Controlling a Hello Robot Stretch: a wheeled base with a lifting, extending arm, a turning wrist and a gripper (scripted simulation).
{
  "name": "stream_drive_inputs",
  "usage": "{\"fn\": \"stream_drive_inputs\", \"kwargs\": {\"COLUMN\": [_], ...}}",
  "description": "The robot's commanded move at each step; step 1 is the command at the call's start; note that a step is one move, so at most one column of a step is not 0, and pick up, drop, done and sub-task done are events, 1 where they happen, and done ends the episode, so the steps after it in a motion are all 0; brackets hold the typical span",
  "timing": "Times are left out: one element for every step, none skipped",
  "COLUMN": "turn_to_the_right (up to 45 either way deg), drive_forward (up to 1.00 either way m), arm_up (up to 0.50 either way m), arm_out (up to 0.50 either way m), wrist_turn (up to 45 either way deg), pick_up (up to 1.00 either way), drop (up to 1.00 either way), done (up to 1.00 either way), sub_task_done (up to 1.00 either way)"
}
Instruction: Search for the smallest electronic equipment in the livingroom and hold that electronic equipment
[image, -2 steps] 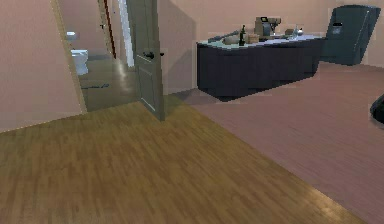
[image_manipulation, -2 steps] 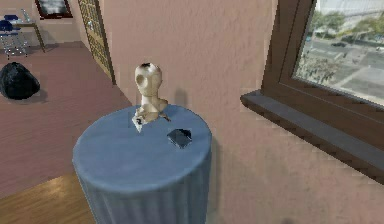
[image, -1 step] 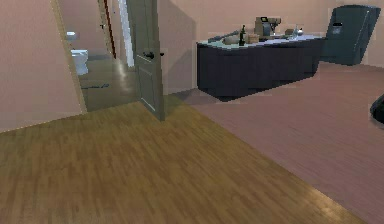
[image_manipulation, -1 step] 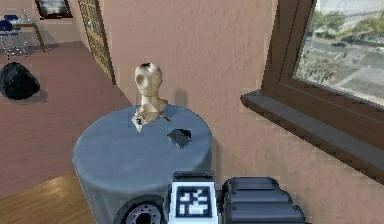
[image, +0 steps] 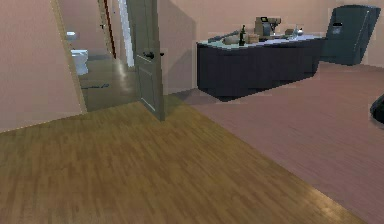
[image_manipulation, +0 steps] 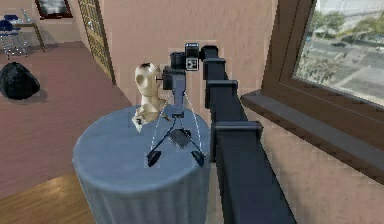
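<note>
Since the gripper (image_manipulation: 176, 150) sits at the round table (image_manipulation: 110, 165) with the bust (image_manipulation: 150, 92) just beside it, the main risk is a knock. Any sideways swing of the arm (image_manipulation: 235, 150) could tip the bust (it looks top-heavy) or shove it off the edge. A small dark thing (image_manipulation: 181, 137) lies on the tabletop at the fingers. It is likely the electronic item but too small to name. How the fingers stand can't be told, nor whether they hold anything. Lifting on a poor hold would drop it.
</note>
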Motion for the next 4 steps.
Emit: {"fn": "stream_drive_inputs", "kwargs": {"turn_to_the_right": [0.0,0.0,0.0,0.0], "drive_forward": [0.00,0.00,0.00,0.00], "arm_up": [0.00,0.00,0.00,0.00], "arm_out": [0.00,0.00,0.00,0.00], "wrist_turn": [45.0,45.0,45.0,39.0], "pick_up": [0.00,0.00,0.00,0.00], "drop": [0.00,0.00,0.00,0.00], "done": [0.00,0.00,0.00,0.00], "sub_task_done": [0.00,0.00,0.00,0.00]}}
